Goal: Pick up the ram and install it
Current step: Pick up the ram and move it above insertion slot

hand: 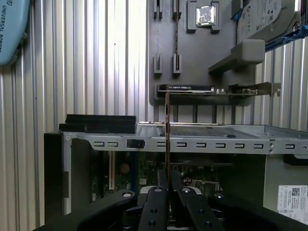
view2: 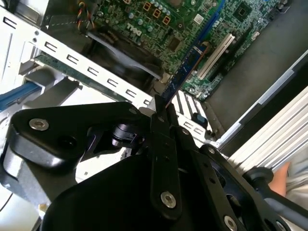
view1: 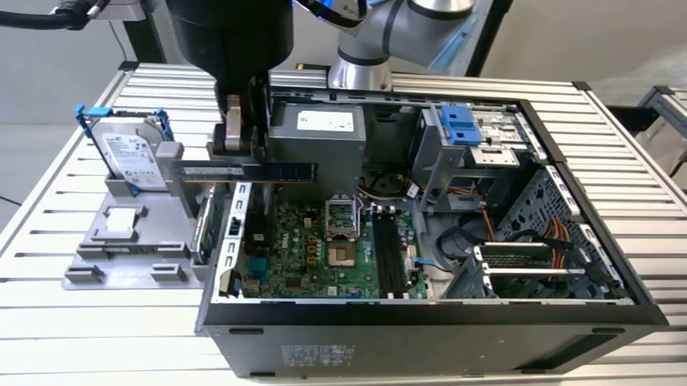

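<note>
The ram (view1: 290, 170) is a long thin blue stick held level above the open computer case's wall on the exterior view's left, between the grey holder and the motherboard. My gripper (view1: 243, 154) is shut on it near its middle. Both wrist views show the ram (edge-on only in the first), running out from between the fingertips: in the second wrist view the ram (view2: 185, 72) and gripper (view2: 161, 109), in the first the ram (hand: 167, 125) and gripper (hand: 167, 179). The dark memory slots (view1: 388, 251) lie on the motherboard (view1: 290, 249), to the exterior view's right of the ram and lower.
A grey holder tray (view1: 118, 257) stands at the exterior view's left of the case, carrying a silver hard drive in a blue frame (view1: 131, 153) and a green card with a metal bracket (view1: 218, 215). Case walls (view1: 429, 314), the power supply box (view1: 317, 133) and cables (view1: 558, 241) surround the motherboard.
</note>
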Available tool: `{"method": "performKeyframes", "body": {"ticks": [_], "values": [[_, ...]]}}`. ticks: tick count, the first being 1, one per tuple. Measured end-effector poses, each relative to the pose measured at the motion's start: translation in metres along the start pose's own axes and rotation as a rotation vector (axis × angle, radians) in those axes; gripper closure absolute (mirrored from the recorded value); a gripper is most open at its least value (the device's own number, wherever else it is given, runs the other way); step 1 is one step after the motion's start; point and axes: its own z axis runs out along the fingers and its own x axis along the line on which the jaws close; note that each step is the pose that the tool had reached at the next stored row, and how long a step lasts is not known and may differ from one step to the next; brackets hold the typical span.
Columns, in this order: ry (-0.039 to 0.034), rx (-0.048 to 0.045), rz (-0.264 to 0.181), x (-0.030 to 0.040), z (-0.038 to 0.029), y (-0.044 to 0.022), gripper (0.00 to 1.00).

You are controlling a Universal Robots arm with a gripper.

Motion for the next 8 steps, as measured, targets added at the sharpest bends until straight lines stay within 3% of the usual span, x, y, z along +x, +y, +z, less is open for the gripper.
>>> {"method": "performKeyframes", "body": {"ticks": [8], "values": [[0.0000, -0.0005, 0.000, -0.0001, -0.0002, -0.0134, 1.00]]}}
